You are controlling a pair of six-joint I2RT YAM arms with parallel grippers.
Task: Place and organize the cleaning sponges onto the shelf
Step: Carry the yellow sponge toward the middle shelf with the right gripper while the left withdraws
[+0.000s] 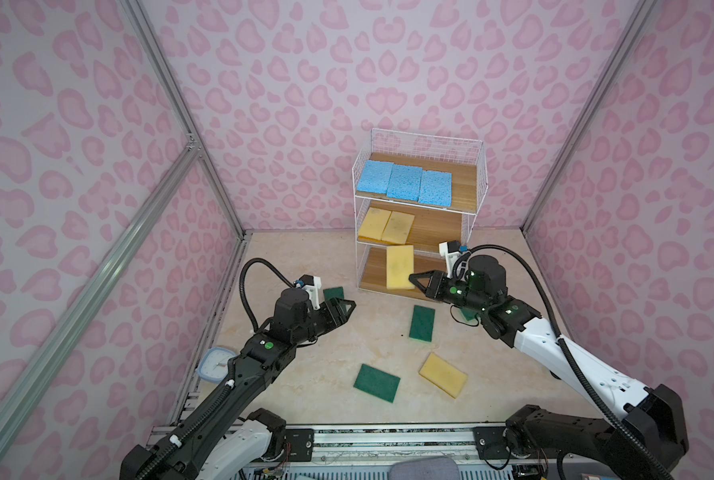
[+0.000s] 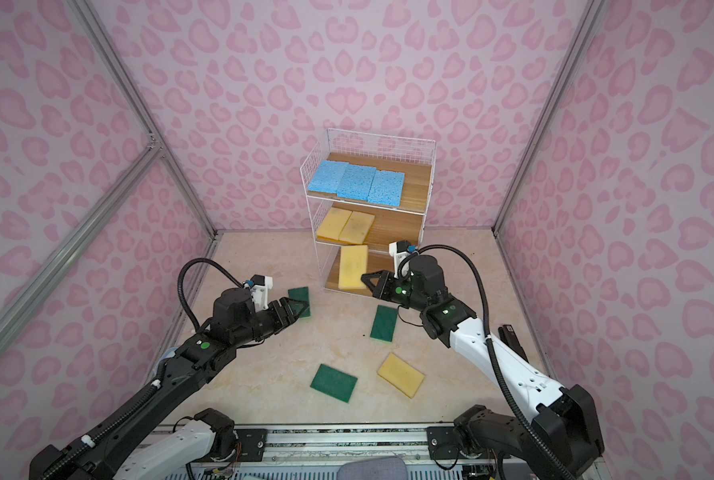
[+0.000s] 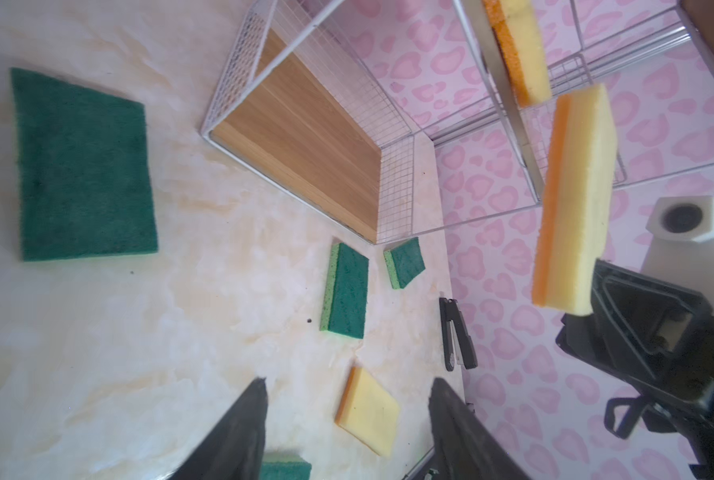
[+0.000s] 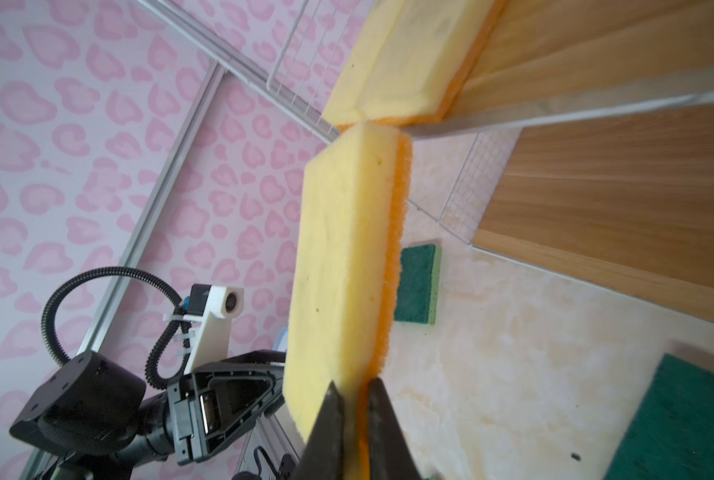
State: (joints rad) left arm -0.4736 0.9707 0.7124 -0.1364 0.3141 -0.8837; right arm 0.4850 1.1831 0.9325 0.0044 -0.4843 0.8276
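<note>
Soft, even light fills both top views, dimming toward the corners, where the wall posts [image 1: 166, 83] bow. Below the right gripper [image 1: 412, 278] shadows are faint. Close to the lens the fingers [image 3: 238, 432] of the left gripper [image 3: 349, 382] blur; the yellow sponge [image 4: 338, 270] in the right gripper looks sharp.

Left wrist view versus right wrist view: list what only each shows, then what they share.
Only the left wrist view: the loose yellow sponge lying on the table, and the right arm's wrist camera. Only the right wrist view: the left arm's wrist camera and its looped cable. Both: the held yellow sponge pinched in the shut right gripper by the shelf, and green sponges on the table.
</note>
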